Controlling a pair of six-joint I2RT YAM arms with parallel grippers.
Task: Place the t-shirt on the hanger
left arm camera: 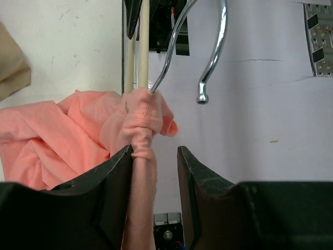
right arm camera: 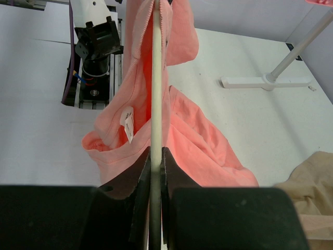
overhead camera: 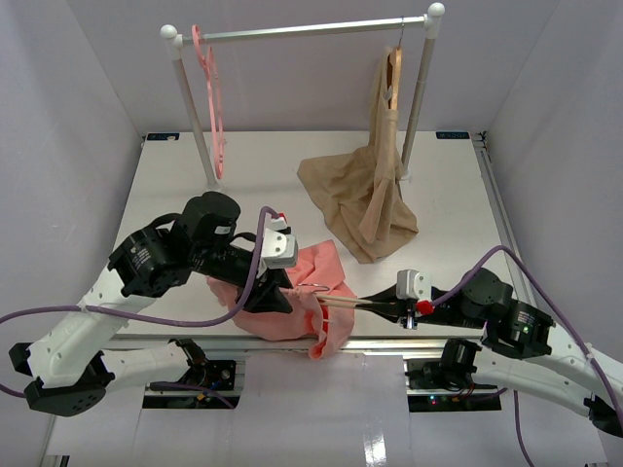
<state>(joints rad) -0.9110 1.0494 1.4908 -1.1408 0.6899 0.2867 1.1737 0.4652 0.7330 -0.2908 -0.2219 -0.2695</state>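
Note:
The salmon-pink t-shirt (overhead camera: 310, 270) lies bunched at the table's front edge, partly hanging over it. It is draped on the cream-white hanger (right arm camera: 156, 78), whose silver hook (left arm camera: 216, 47) sticks out of the neck opening. My right gripper (overhead camera: 368, 305) is shut on the hanger's thin bar (right arm camera: 155, 153). My left gripper (left arm camera: 155, 156) is open. A taut strand of the t-shirt (left arm camera: 143, 172) runs between its jaws, against the left finger and clear of the right one. In the top view the left gripper (overhead camera: 280, 290) sits on the shirt's left side.
A clothes rail (overhead camera: 302, 31) stands at the back with a pink hanger (overhead camera: 209, 88) on the left. A beige garment (overhead camera: 375, 185) on a brown wooden hanger trails onto the table at the right. The rail's foot (right arm camera: 265, 82) is near the shirt.

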